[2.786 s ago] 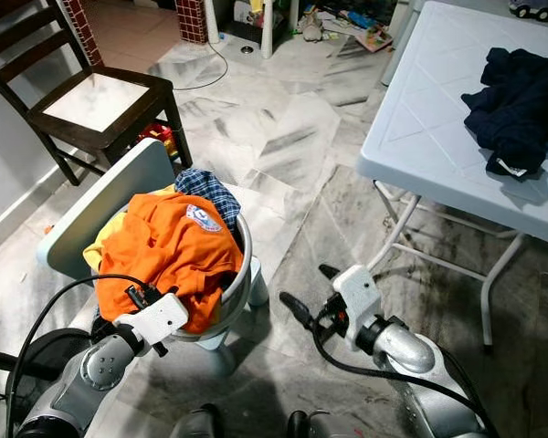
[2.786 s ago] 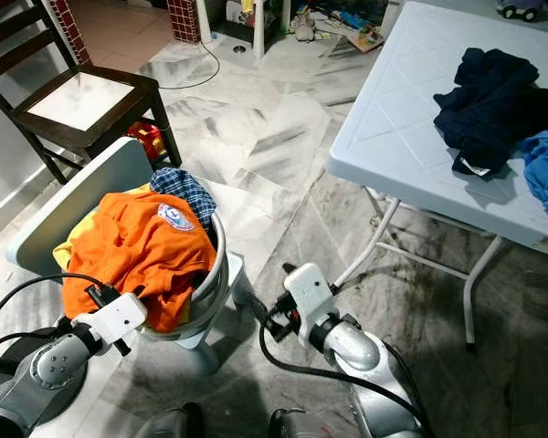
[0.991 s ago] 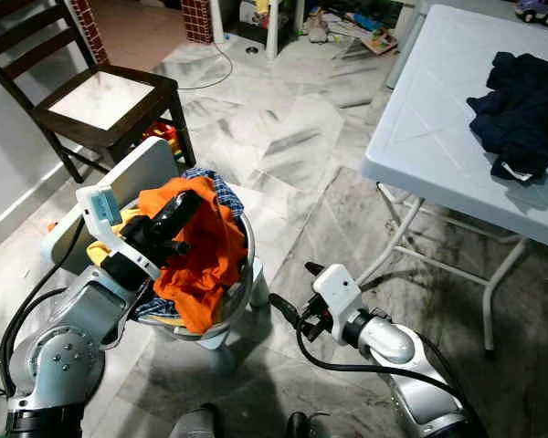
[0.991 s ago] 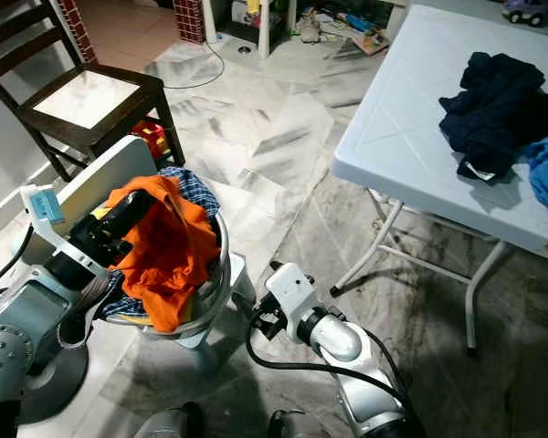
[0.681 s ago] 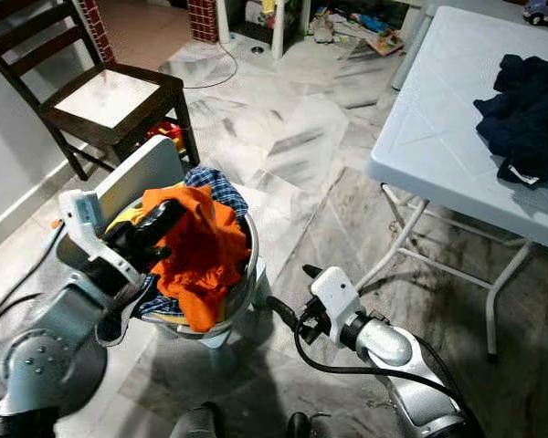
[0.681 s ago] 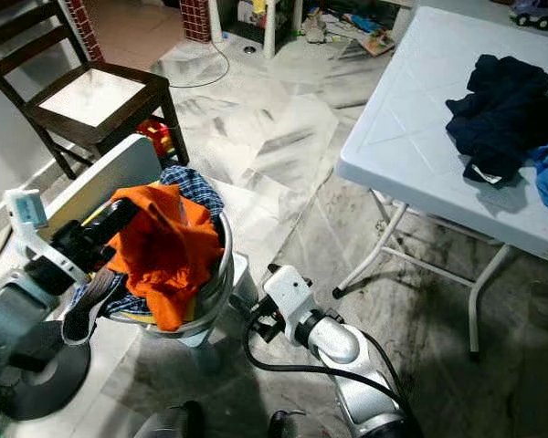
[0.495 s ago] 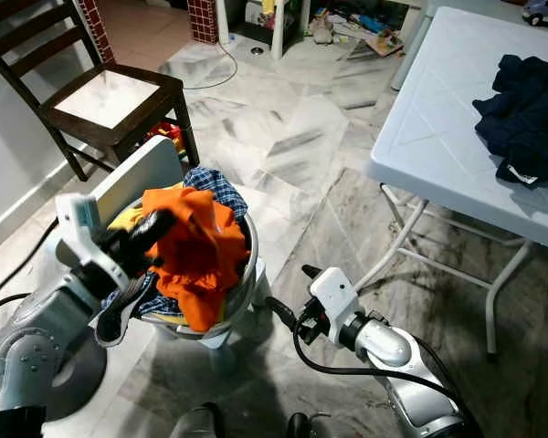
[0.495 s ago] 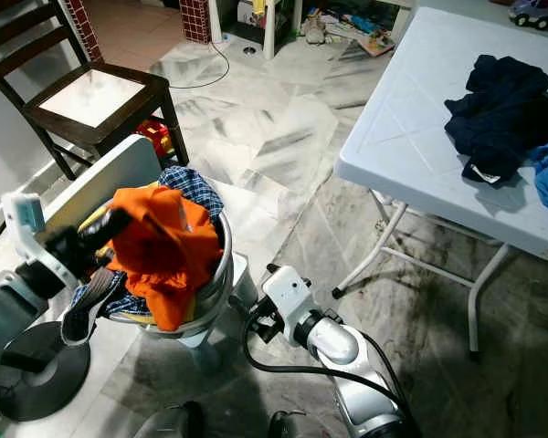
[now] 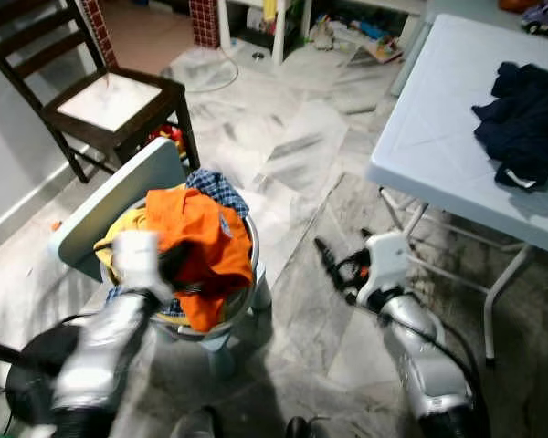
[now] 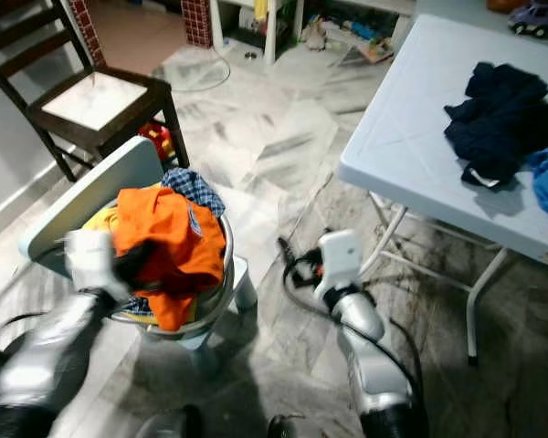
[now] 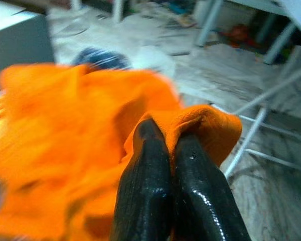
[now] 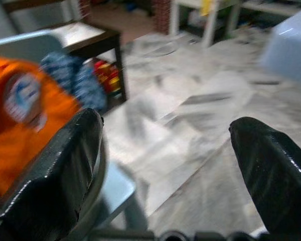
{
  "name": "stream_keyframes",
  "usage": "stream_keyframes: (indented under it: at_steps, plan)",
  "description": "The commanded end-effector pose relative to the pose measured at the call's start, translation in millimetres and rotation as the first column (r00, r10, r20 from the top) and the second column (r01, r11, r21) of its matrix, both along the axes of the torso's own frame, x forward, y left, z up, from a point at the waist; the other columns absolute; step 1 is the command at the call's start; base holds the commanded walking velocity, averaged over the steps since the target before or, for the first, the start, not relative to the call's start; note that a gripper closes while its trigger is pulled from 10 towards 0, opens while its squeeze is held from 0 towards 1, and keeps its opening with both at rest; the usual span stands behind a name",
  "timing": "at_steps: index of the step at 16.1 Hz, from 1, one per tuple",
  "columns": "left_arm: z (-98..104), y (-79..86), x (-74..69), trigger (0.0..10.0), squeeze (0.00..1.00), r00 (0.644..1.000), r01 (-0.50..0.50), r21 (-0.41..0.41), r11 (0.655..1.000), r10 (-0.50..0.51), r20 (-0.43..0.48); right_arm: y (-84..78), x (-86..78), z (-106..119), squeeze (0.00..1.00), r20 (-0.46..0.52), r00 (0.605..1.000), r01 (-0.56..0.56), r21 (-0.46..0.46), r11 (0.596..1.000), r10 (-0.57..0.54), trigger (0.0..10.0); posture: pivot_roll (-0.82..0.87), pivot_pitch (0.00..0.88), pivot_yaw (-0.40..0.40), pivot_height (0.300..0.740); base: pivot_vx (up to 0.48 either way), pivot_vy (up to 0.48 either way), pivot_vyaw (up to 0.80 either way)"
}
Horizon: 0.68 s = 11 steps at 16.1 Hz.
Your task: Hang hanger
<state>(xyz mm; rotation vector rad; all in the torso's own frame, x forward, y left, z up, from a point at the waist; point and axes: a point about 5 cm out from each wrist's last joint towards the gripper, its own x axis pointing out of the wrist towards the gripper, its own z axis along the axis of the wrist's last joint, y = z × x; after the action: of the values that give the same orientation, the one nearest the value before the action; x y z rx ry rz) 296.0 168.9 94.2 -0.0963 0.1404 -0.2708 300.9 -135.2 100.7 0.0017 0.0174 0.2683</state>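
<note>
The left arm reaches forward and down, motion-blurred, so that the left gripper (image 11: 163, 150) sits at the laundry basket (image 9: 242, 301); its fingers (image 11: 143, 186) are pressed together on a fold of the orange shirt (image 9: 201, 242), which is heaped on top of the basket. The right arm stretches forward over the floor, and the right gripper (image 9: 333, 265) hangs beside the basket with its fingers (image 12: 50, 165) spread wide and nothing between them.

A white folding counter (image 9: 438, 119) stands on the right, carrying a crumpled dark navy garment (image 9: 525, 114). A dark wooden chair (image 9: 100, 100) stands at the far left. The backrest of the pale plastic chair under the basket rises behind the clothes, among them a blue checked shirt (image 9: 215, 187). The floor (image 9: 292, 146) is grey-veined marble tile, with toys (image 9: 365, 27) scattered further back.
</note>
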Motion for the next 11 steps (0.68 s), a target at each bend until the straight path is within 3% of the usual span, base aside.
stream_keyframes:
  at_steps: [1,6,9,11]
  plan:
    - [-3,-4.1,0.2,10.0,0.0,1.0,0.012,0.055,0.998,-0.013,0.019,-5.9,0.5,-2,0.0,-0.008,0.998,0.055,0.02,0.998,-0.055,10.0,0.01,0.061,-0.044,0.74,0.0,0.0,0.0]
    - [-5,-23.9,9.7,10.0,0.0,0.995,0.037,0.095,0.995,-0.045,0.087,-22.4,-1.8,-6,0.0,-0.031,0.984,0.178,0.096,0.979,-0.176,10.0,-0.05,0.008,-0.035,0.74,0.0,0.0,0.0]
    - [-9,-36.7,11.7,10.0,0.0,0.988,0.082,0.173,0.982,-0.103,0.117,-36.4,-9.5,-11,0.0,-0.037,0.967,0.256,0.105,0.961,-0.253,10.0,-0.09,0.0,0.009,0.74,0.0,0.0,0.0]
    - [-13,-43.0,13.4,10.0,0.0,0.99,0.08,0.15,0.985,-0.096,0.103,-42.7,-10.0,-15,0.0,-0.047,0.957,0.289,0.11,0.951,-0.286,10.0,-0.11,0.0,0.03,0.74,0.0,0.0,0.0]
